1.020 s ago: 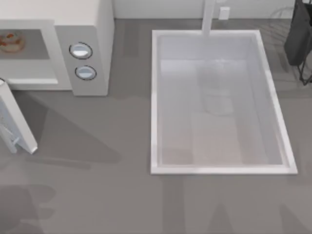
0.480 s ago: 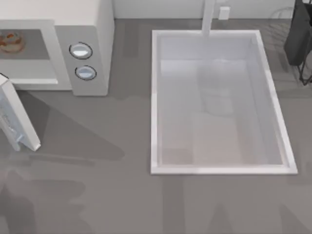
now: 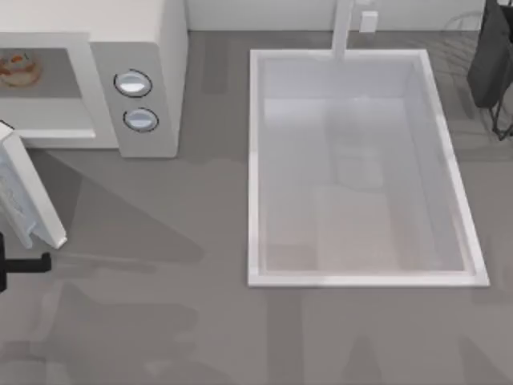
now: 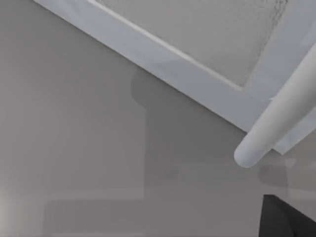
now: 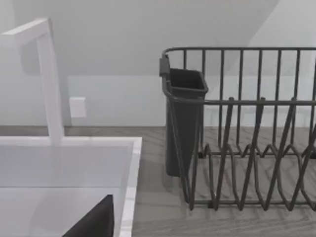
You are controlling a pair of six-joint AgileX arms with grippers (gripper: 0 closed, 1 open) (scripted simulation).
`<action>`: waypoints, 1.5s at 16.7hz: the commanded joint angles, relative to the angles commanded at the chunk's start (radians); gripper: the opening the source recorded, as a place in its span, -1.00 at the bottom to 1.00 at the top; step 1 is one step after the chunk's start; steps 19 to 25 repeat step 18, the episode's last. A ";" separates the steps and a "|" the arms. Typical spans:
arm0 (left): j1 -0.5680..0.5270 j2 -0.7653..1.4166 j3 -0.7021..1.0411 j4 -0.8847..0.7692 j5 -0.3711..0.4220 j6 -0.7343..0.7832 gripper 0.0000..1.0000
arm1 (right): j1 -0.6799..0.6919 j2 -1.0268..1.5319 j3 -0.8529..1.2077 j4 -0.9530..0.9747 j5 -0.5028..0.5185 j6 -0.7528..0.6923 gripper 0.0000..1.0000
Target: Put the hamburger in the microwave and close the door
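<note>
Small round tan-and-orange hamburger [image 3: 18, 68] sits inside the grey cavity of the large white boxy microwave [image 3: 136, 48]; its flat white framed door [image 3: 28, 196] stands ajar. Left gripper [image 3: 20, 263] sits just below the door's free edge at the table's left edge, grip state unclear. White rectangular sink basin [image 3: 256, 168] and dark wire dish rack [image 5: 247, 148] lie well to the right.

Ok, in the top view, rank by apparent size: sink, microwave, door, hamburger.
1. Sink, largest.
2. Microwave, though the picture's edge cuts it off, so its full size is unsure.
3. Door, open, seen nearly edge-on and also cut off.
4. Hamburger, smallest, inside the cavity.
</note>
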 joint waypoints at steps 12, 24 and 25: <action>-0.022 0.357 0.203 0.134 -0.010 -0.012 -1.00 | 0.000 0.000 0.000 0.000 0.000 0.000 1.00; -0.035 0.513 0.305 0.208 -0.019 -0.020 -1.00 | 0.000 0.000 0.000 0.000 0.000 0.000 1.00; -0.035 0.513 0.305 0.208 -0.019 -0.020 -1.00 | 0.000 0.000 0.000 0.000 0.000 0.000 1.00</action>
